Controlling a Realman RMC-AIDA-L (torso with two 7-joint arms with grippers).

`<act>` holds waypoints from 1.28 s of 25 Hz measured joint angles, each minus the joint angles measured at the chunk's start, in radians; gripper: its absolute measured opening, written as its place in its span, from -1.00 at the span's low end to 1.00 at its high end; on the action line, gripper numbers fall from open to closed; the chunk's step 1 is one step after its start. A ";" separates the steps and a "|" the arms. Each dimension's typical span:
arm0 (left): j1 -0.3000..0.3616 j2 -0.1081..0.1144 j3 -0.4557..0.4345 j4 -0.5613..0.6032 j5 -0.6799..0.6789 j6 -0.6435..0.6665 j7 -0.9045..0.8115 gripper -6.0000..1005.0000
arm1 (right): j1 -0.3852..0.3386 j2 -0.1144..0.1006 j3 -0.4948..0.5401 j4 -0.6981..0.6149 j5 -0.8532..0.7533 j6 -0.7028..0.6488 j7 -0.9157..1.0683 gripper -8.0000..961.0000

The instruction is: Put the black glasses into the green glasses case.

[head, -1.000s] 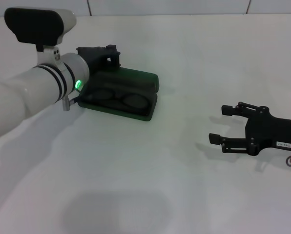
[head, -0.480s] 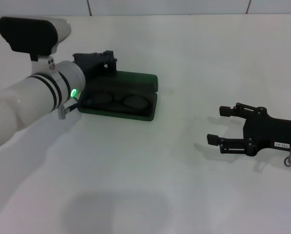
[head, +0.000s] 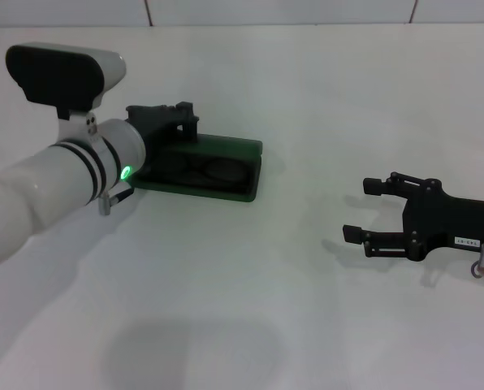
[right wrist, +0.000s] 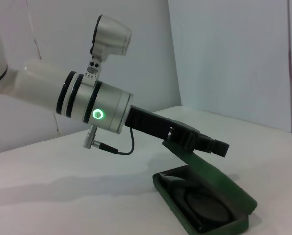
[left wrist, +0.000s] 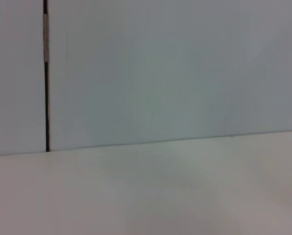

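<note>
The black glasses [head: 200, 170] are seen lying inside the green glasses case [head: 246, 173], lenses up in its lower half, while the lid is pressed from above by the left gripper [head: 177, 122]. The lid is tilted over the tray at a slant, apparently being pushed down so that the case can be shut over the spectacles. Whether the left jaws are spread or pinching the lid edge cannot be told from these views. The right gripper [head: 366, 210] is held well apart from the case, low over the bench [head: 307, 309], its jaws spread and empty, seemingly kept clear of the work. The bench is shown as a plain white, matte surface, backed by a pale tiled wall [left wrist: 160, 73] with a dark seam running down it.
</note>
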State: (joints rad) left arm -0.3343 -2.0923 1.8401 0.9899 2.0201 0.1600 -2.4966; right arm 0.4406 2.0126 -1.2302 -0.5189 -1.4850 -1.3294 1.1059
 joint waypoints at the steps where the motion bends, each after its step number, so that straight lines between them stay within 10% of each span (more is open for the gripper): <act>1: 0.003 0.000 0.001 0.000 0.000 0.000 0.005 -0.79 | 0.000 0.000 0.000 0.000 0.000 0.000 0.000 0.82; 32: 0.046 0.002 0.184 -0.026 0.007 -0.227 0.062 -0.78 | -0.008 0.003 0.000 0.002 0.000 -0.010 0.009 0.82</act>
State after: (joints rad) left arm -0.2880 -2.0907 2.0237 0.9635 2.0272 -0.0667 -2.4348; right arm 0.4322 2.0156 -1.2303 -0.5170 -1.4848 -1.3396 1.1147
